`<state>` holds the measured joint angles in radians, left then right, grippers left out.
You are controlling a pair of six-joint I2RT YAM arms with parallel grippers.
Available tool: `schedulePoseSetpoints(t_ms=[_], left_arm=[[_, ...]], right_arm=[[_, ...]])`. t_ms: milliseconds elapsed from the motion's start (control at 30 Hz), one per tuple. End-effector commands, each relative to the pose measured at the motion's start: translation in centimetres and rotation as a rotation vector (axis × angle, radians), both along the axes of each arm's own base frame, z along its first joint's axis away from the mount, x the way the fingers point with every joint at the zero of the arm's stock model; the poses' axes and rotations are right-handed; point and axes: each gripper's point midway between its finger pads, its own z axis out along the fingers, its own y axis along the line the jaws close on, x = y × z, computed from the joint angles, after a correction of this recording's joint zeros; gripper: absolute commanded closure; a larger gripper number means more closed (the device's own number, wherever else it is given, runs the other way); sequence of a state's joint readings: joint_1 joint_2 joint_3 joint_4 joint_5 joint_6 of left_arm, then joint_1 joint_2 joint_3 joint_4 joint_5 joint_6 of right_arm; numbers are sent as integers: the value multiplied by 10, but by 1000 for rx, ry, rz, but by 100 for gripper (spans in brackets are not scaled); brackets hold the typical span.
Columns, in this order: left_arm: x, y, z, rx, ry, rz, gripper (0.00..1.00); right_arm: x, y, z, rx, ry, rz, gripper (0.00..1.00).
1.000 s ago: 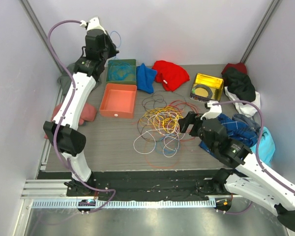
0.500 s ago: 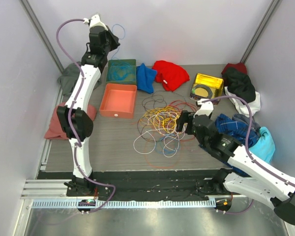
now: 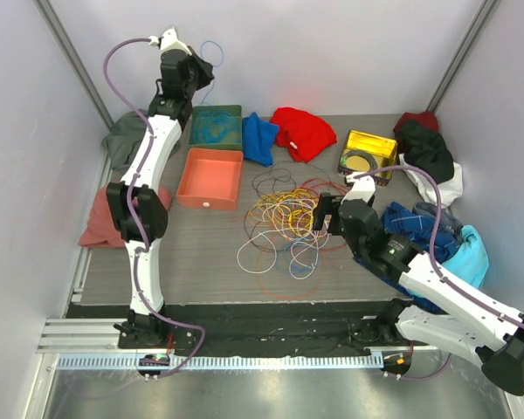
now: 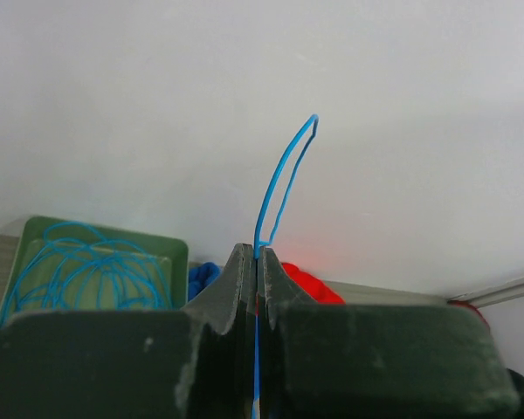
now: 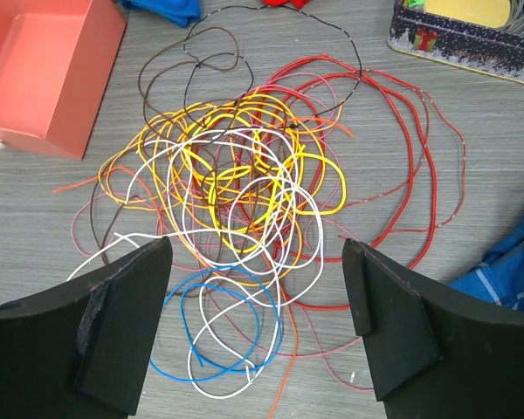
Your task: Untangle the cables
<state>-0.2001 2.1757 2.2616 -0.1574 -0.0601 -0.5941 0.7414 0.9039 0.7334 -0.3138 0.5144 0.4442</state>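
- The left gripper (image 4: 258,257) hangs high above and behind the orange box (image 3: 211,177), close to the back wall. Its jaws are pressed fully together on a single blue cable (image 4: 284,175). A narrow loop of that cable stands up past the fingertips, and the rest runs down between the jaws.
- Just behind the orange box sits a green tray (image 3: 217,108) holding blue coils (image 4: 87,266). The left gripper is roughly above this tray, so its strand probably belongs there.
- To the right of the orange box, near it on the counter (image 3: 201,253), lies the tangle of cables (image 5: 244,192). Yellow, orange, white, red and dark brown loops overlap, and the heap has no single long axis. One blue loop and one white loop trail out at the heap's near edge.
- The right gripper (image 3: 325,212) is farther right of the orange box, at the far side of the tangle from it. Its jaws stand wide apart and hold nothing.
- In the wrist view the tangle sits framed between the two fingers, ahead of and below the right gripper, towards the orange box. The right arm is much the nearer one, so the next pull from the heap looks like its job.
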Motion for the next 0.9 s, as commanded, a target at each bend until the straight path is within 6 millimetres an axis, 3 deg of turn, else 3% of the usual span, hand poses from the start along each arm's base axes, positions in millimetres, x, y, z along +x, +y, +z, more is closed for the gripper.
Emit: schedulePoseSetpoints(t_ms=[0, 133, 467, 567, 867], left_arm=[[-24, 0, 101, -71, -249, -41, 100], [-36, 5, 136, -71, -337, -30, 100], [-26, 10, 146, -90, -394, 11, 100], [-14, 8, 127, -84, -367, 13, 100], [28, -2, 18, -64, -168, 6, 100]], right_arm=[[10, 1, 34, 53, -85, -18, 13], [9, 1, 36, 62, -91, -14, 13], [11, 1, 42, 54, -105, -9, 13], [11, 1, 39, 45, -101, -12, 13], [12, 0, 32, 28, -89, -18, 12]])
